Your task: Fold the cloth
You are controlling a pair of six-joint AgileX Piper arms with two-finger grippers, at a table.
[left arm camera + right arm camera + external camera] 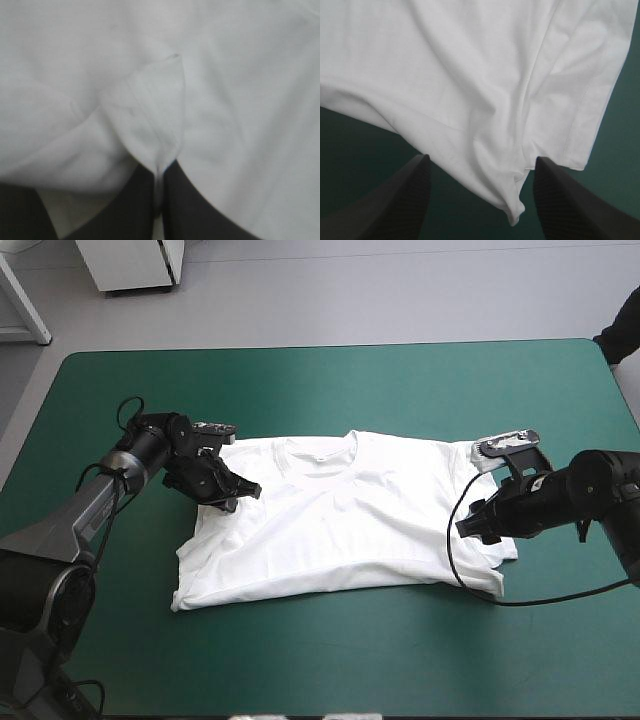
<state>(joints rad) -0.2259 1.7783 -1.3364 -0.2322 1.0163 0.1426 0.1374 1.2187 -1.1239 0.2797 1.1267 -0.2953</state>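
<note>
Table: the teal-green cover (400, 380) fills most of the high view, with bare cloth on every side of the garment.
T-shirt: the white T-shirt (350, 525) lies spread across the middle of the table, collar (320, 452) toward the far edge, one sleeve toward each arm; the body is mostly flat with soft creases.
Arms: one reaches in from each side, and each ends at its own end of the T-shirt, the left low over the table, the right raised higher.
Left gripper: the left gripper (160, 172) sits on the shoulder and sleeve area at the T-shirt's left end; its black fingers (130, 205) are pressed together with a thin sheet of white fabric pinched between them.
Pinched fold: a small peaked flap (150, 115) of the T-shirt rises just ahead of the left fingertips.
Right gripper: the right gripper (482, 161) is at the T-shirt's right end, its fingers (405, 195) standing well apart.
Near corner: a bunched corner (512, 210) of the T-shirt lies on the table, well below the spread right fingers, not touching either one as far as the wrist view shows.
</note>
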